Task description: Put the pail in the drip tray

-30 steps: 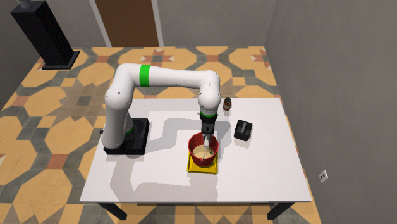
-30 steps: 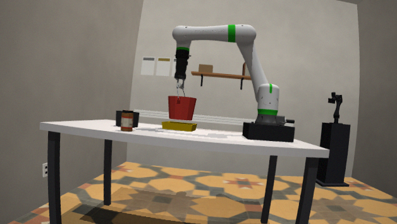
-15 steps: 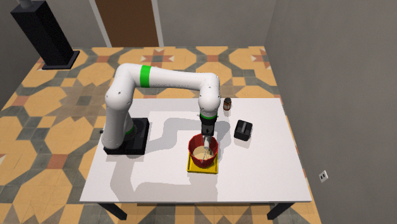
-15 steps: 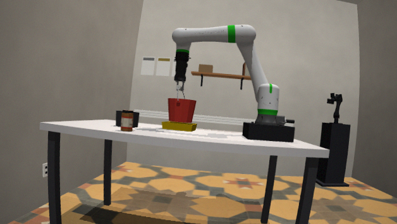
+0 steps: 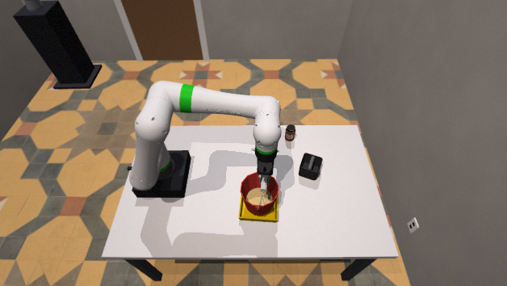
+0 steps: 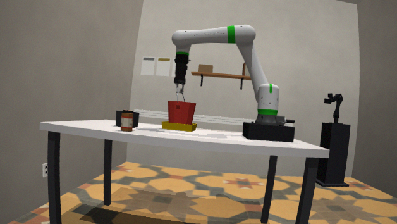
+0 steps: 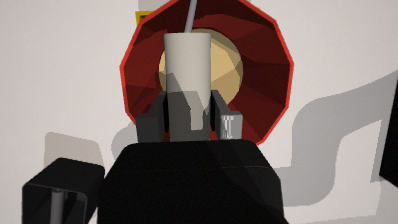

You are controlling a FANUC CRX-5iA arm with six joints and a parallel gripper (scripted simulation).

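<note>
We have the two-finger gripper [image 5: 263, 181] [image 6: 179, 88] [image 7: 189, 103] clamped on the pale cylindrical grip [image 5: 263, 187] [image 7: 187, 60] of the pail's thin wire handle, one finger pressed against each side. The red faceted pail [image 5: 247, 193] [image 6: 181, 112] [image 7: 267, 65] hangs nearly upright beneath, with a beige mass [image 5: 255, 196] [image 7: 227, 62] inside. Its lower end is at the yellow rectangular drip tray [image 5: 258, 219] [image 6: 179, 127] [image 7: 144, 16]; the near wall in the exterior view hides the base, so we cannot tell whether it touches the tray's floor. The tray sits on our white table [image 5: 331, 218] [image 6: 79, 129] [image 7: 50, 75]. In the top view, the arm's black base [image 5: 183, 157] [image 6: 284, 134] [image 7: 392, 160] stands at left, an open black box [image 5: 310, 166] [image 6: 136, 119] [image 7: 65, 175] to the right of the pail, and a brown jar with a dark lid [image 5: 290, 133] [image 6: 127, 121] near the table's far edge. Our fingers are well apart from the tray's walls.
</note>
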